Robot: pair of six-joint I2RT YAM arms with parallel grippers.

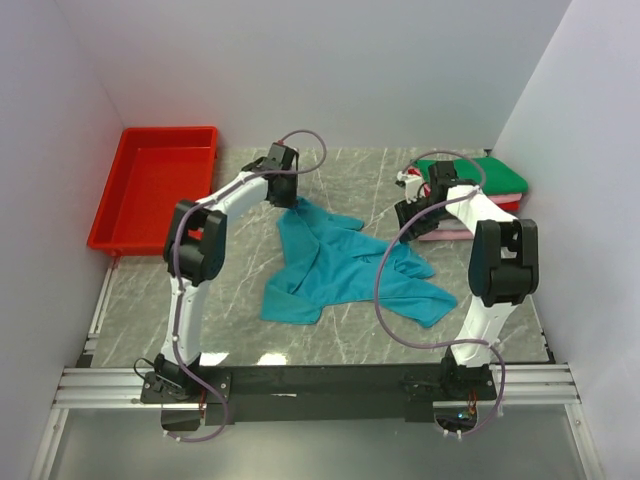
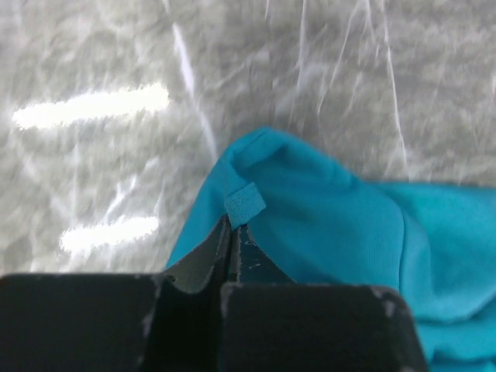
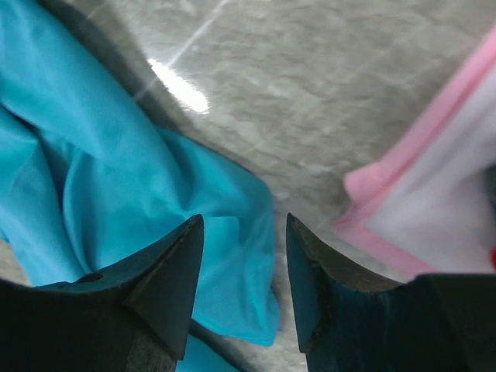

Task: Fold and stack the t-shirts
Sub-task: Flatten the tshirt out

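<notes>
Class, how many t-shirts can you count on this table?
5: teal shirt spread mid-table; green shirt, red shirt, whitish shirt, pink shirt piled far right. Others may hide in the pile.

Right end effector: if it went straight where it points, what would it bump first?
The right end effector would probably meet the teal t-shirt first, at its edge; depth is unclear.

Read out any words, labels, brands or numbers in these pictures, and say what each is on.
No readable text in any view.
On the teal t-shirt: no print shows.
The white patch by the stack of folded shirts: too small to read.
On the red tray: no marking shows.
</notes>
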